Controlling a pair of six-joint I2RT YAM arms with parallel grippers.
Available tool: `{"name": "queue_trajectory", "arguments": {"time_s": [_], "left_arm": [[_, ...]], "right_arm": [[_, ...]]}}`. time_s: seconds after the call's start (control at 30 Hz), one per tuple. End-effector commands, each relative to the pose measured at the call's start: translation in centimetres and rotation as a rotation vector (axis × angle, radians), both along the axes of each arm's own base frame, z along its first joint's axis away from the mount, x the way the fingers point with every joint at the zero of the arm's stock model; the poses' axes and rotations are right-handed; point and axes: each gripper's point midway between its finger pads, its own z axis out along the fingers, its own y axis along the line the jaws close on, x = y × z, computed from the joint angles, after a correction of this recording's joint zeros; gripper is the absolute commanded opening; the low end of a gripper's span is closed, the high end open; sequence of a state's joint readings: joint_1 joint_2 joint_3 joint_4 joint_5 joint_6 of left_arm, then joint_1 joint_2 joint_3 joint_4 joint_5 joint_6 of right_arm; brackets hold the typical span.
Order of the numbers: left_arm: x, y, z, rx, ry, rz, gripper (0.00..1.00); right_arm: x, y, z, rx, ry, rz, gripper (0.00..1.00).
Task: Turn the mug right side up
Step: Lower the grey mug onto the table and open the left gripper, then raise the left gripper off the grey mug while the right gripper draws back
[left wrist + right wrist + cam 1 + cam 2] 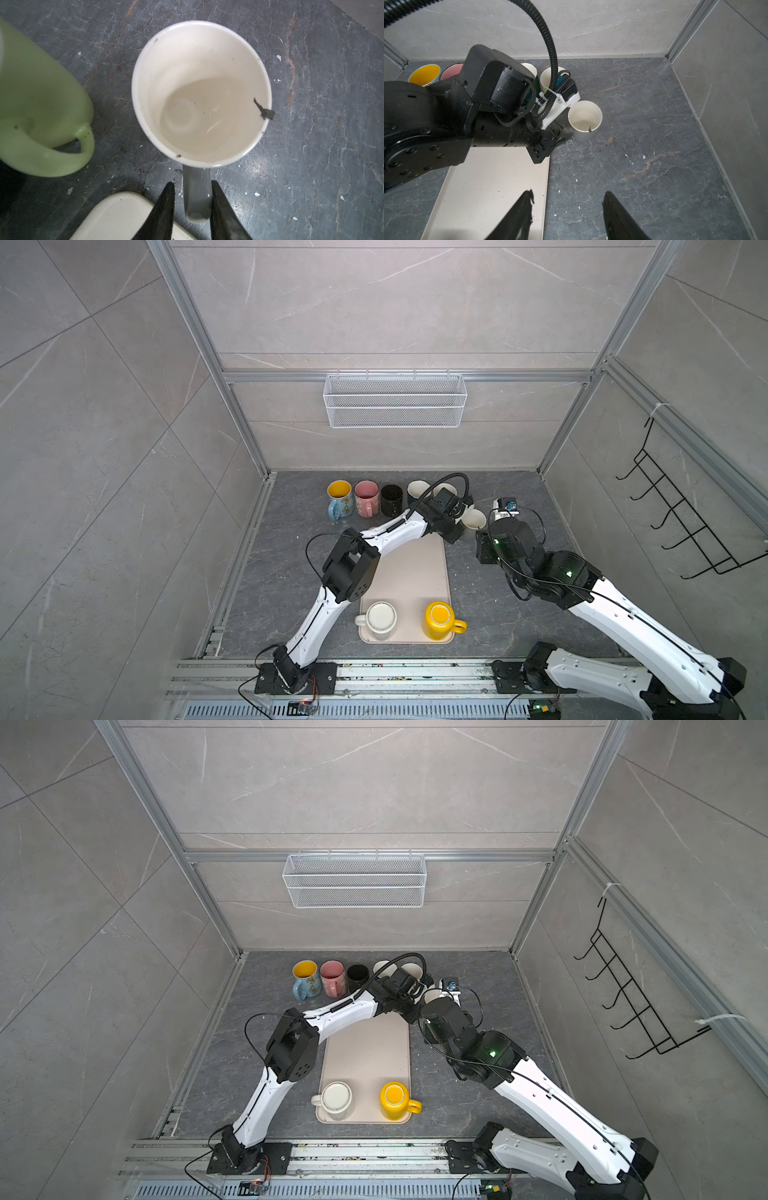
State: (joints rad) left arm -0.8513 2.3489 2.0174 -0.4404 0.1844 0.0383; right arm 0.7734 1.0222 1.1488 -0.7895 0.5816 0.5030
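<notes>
A grey mug (201, 93) with a white inside stands upright, mouth up, on the dark floor just past the far right corner of the beige tray (415, 572). It shows in both top views (473, 518) (432, 996) and in the right wrist view (585, 118). My left gripper (193, 184) straddles its grey handle (196, 199); the jaws are open, with a gap on one side. My right gripper (569, 192) hangs open and empty over the tray's right edge. A white mug (380, 620) and a yellow mug (440, 620) sit bottom up at the tray's near end.
A row of upright mugs lines the back: blue with yellow inside (340, 499), pink (366, 497), black (391, 499), dark green (417, 491) and light green (41, 104), the last close beside the grey mug. A wire basket (395, 400) hangs on the back wall, a hook rack (685, 522) at right.
</notes>
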Motion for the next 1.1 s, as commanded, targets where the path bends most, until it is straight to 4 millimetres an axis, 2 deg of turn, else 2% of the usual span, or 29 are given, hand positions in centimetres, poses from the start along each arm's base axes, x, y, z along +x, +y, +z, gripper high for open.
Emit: {"name": "queue_trajectory", "arguments": {"time_s": [0.0, 0.23, 0.47, 0.57, 0.73, 0.8, 0.9, 1.07], "left_arm": [[0.4, -0.3, 5.3, -0.082, -0.069, 0.018, 0.32], [-0.4, 1.1, 8.3, -0.113, -0.119, 0.042, 0.33], [-1.6, 4.0, 12.4, -0.156, -0.186, 0.096, 0.33], [-1.7, 6.4, 13.5, -0.149, -0.241, 0.164, 0.33], [-1.3, 11.5, 15.2, -0.089, -0.362, 0.323, 0.34], [-0.5, 14.1, 15.3, -0.045, -0.404, 0.419, 0.41], [0.3, 17.7, 15.2, 0.002, -0.401, 0.522, 0.47], [-0.2, 21.9, 16.4, -0.026, -0.434, 0.628, 0.57]], "right_arm": [[0.0, -0.1, -0.8, 0.0, 0.02, -0.014, 0.57], [0.0, 0.1, -0.6, 0.014, 0.02, -0.007, 0.57], [0.2, 1.3, -0.9, 0.029, 0.056, 0.03, 0.62], [0.4, 2.6, -1.4, 0.035, 0.104, 0.065, 0.67], [0.7, 5.7, -3.5, 0.053, 0.225, 0.147, 0.74], [0.7, 7.3, -4.3, 0.068, 0.29, 0.191, 0.75], [0.6, 8.9, -5.6, 0.076, 0.386, 0.22, 0.76], [0.0, 10.5, -6.4, 0.127, 0.481, 0.246, 0.78]]}}
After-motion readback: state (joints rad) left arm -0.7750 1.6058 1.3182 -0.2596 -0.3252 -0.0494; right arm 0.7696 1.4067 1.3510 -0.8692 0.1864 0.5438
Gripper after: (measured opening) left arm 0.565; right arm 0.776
